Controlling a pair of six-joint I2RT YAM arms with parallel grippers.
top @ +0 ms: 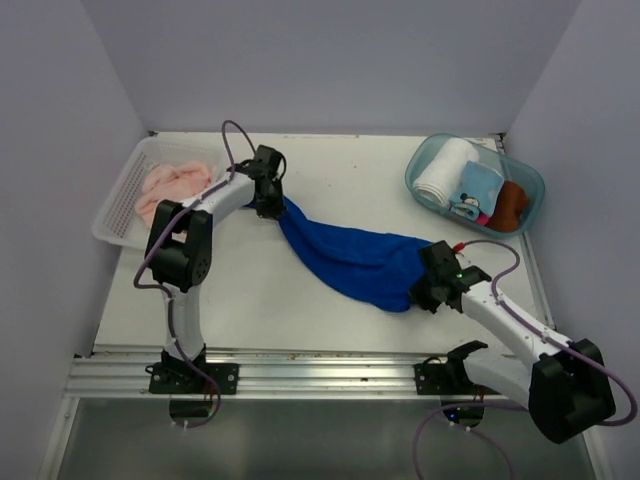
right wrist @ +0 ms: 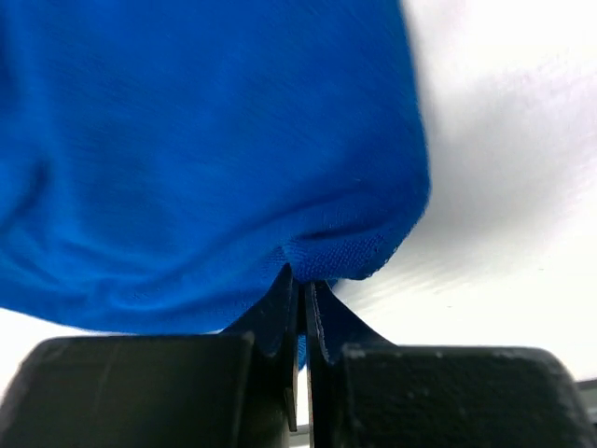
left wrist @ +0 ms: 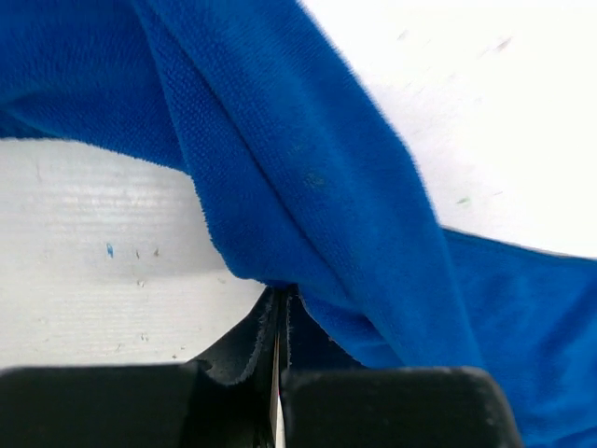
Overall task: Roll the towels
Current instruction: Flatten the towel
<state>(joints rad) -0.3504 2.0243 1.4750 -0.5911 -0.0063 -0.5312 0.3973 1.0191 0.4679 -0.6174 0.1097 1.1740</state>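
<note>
A blue towel (top: 350, 257) hangs stretched and bunched between my two grippers over the white table. My left gripper (top: 268, 205) is shut on its far left end; in the left wrist view the cloth (left wrist: 308, 177) runs out from the closed gripper (left wrist: 280, 294). My right gripper (top: 428, 292) is shut on the towel's near right edge; the right wrist view shows the cloth (right wrist: 205, 149) pinched at the gripper (right wrist: 301, 275). A pink towel (top: 172, 185) lies crumpled in the white basket (top: 120, 205) at the left.
A clear blue bin (top: 527, 222) at the back right holds a white rolled towel (top: 443, 172), a light blue patterned one (top: 476, 192) and a brown one (top: 510, 205). A metal rail (top: 320, 372) runs along the table's near edge.
</note>
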